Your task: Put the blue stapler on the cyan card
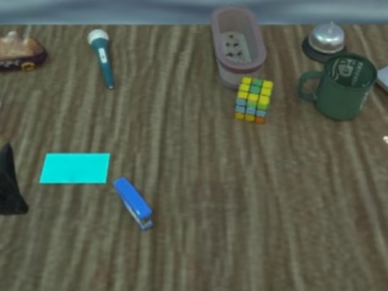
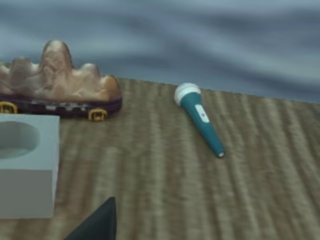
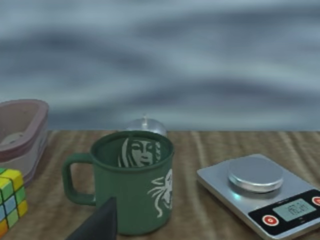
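— Black tip of the left gripper sits at the table's left edge, just left of the cyan card. Fingers?

— Cannot tell whether they are apart or together; only a dark wedge shows, top view and wrist view alike. Nothing is held.

— Right gripper?

— Only a dark wedge low in its own wrist view; cannot tell its state either. It is out of the top view, well away from the green mug.

— Stapler?

— Blue stapler lies on the wooden table, angled, its upper end just beside the card's lower right corner. Whether they touch, I cannot tell. Not on the card.

— Card?

— Flat, long side running left to right, nothing on it.

— Farther out?

— Teal toy microphone at upper left, with a brown rock ornament on a dark base at the far left edge. A grey block with a round hollow shows in the left wrist view. Pinkish oval tub top centre, colour cube just below it. Mug at upper right, a desk bell behind it. A kitchen scale stands beside the mug.
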### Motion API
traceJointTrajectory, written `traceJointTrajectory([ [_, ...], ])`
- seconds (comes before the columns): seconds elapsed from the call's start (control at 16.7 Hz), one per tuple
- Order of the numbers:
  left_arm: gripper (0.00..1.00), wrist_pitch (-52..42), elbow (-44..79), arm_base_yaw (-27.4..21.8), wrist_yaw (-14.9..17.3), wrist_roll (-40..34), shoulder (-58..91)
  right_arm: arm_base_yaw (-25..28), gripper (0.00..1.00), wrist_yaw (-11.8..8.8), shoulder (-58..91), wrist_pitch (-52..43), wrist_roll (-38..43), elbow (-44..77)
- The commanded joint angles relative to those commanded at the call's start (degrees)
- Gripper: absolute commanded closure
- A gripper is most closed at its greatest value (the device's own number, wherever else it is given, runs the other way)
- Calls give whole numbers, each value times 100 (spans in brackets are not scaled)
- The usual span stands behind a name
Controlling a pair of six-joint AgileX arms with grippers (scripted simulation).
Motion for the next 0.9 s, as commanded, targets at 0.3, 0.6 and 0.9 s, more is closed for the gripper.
traceJointTrajectory([
  [0.3,0,-1542,1937,-656,-6,-1494,2644,0,0,0,0,0,0,0],
  [0.6,0,-3276,4001,-1398,7,-3123,5661,0,0,0,0,0,0,0],
  [0.9,0,-4713,5802,-2041,33,-4512,7972,0,0,0,0,0,0,0],
])
